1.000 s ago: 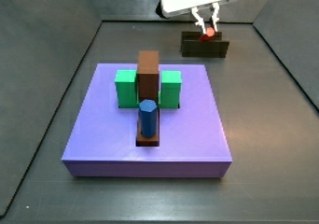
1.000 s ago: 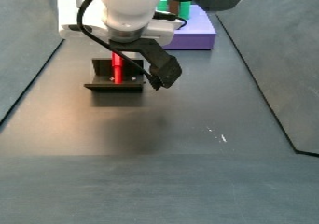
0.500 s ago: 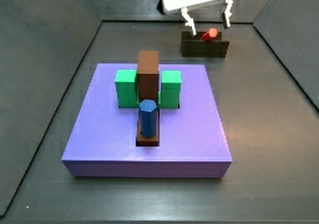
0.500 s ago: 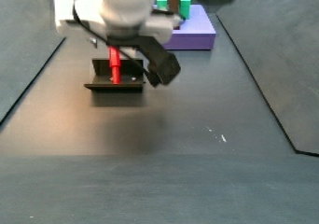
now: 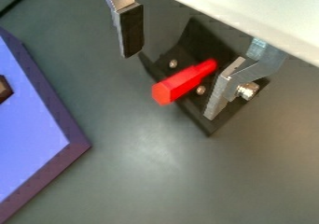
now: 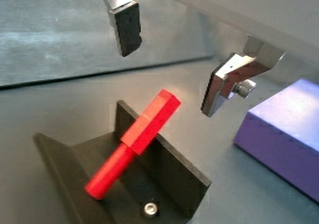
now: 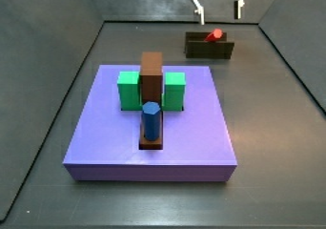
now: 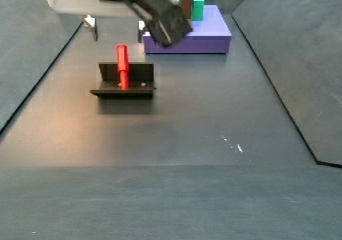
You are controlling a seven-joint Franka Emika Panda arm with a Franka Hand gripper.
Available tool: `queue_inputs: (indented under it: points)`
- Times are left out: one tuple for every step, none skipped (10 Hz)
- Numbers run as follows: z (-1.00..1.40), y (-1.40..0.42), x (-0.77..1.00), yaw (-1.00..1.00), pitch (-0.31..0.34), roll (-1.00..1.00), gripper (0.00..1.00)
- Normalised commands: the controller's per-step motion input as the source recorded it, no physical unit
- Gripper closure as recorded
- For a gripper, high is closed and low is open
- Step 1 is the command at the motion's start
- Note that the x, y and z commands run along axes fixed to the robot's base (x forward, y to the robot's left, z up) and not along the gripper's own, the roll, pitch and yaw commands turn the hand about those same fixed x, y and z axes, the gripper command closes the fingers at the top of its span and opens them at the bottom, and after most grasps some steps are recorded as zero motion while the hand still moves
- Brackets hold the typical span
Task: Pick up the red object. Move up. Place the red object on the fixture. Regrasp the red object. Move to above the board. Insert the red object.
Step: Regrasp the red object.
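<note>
The red object [image 7: 215, 34] is a long red peg that rests on the fixture [image 7: 211, 48] at the far end of the floor. In a side view it lies across the bracket [image 8: 122, 66]. Both wrist views show it leaning on the dark fixture [image 5: 185, 81] [image 6: 134, 142]. The gripper [image 7: 219, 2] is open and empty, lifted straight above the peg with its fingers apart on either side [image 5: 174, 77] [image 6: 174, 69] [image 8: 118, 26]. Neither finger touches the peg.
The purple board [image 7: 152, 128] lies in the middle of the floor, carrying a brown block [image 7: 152, 85], two green blocks [image 7: 130, 90] and a blue cylinder [image 7: 151, 120]. Dark walls ring the floor. The board's corner shows in a wrist view [image 5: 32, 125].
The gripper was round the red peg on the fixture a second ago. It has opened, let go and risen straight up. The peg stays on the fixture.
</note>
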Motion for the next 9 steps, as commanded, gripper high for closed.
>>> queue_inputs:
  points:
    - [0.16,-0.07,0.19,0.15,0.389,1.00,0.00]
    - [0.17,-0.07,0.20,0.15,0.389,1.00,0.00]
    - [0.13,-0.06,0.23,0.17,0.420,1.00,0.00]
    - [0.14,-0.05,0.23,0.16,0.426,1.00,0.00]
    - [0.13,-0.05,0.19,0.17,0.443,1.00,0.00]
    - [0.14,-0.05,0.19,0.17,0.440,1.00,0.00]
    - [0.13,-0.04,0.17,0.16,0.463,1.00,0.00]
    - [0.13,-0.05,0.12,0.18,0.474,1.00,0.00]
    - [0.10,-0.07,0.14,0.18,0.466,1.00,0.00]
